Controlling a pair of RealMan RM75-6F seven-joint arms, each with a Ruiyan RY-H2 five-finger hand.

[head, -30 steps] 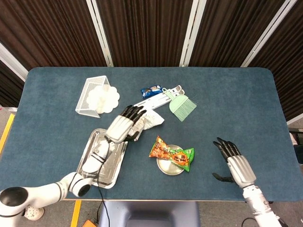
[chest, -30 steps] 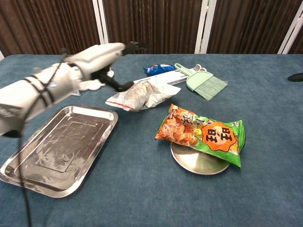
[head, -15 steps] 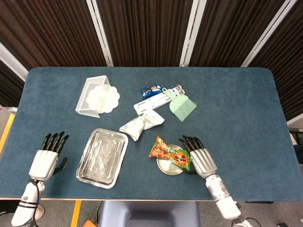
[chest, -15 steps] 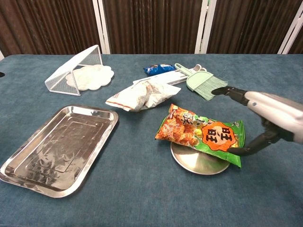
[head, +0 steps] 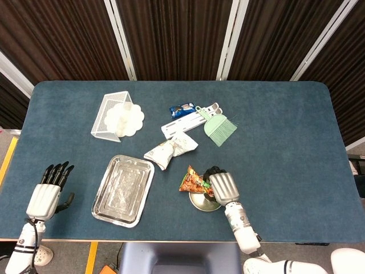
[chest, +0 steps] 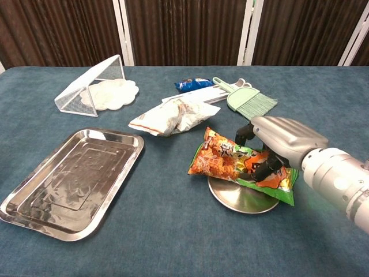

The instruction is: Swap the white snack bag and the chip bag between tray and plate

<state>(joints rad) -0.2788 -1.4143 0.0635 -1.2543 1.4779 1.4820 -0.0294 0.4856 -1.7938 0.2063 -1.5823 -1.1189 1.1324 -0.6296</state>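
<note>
Head cam overhead, far; chest cam low, near — share tray (head: 123,190).

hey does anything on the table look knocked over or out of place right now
Yes. The white wire basket lies tipped on its side at the far left, and the white snack bag sits crumpled on the bare cloth, in neither the tray nor the plate.

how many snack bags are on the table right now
3: a white snack bag on the cloth beside the tray, a chip bag on the plate under the right robot hand, a small blue packet by the brush.
</note>
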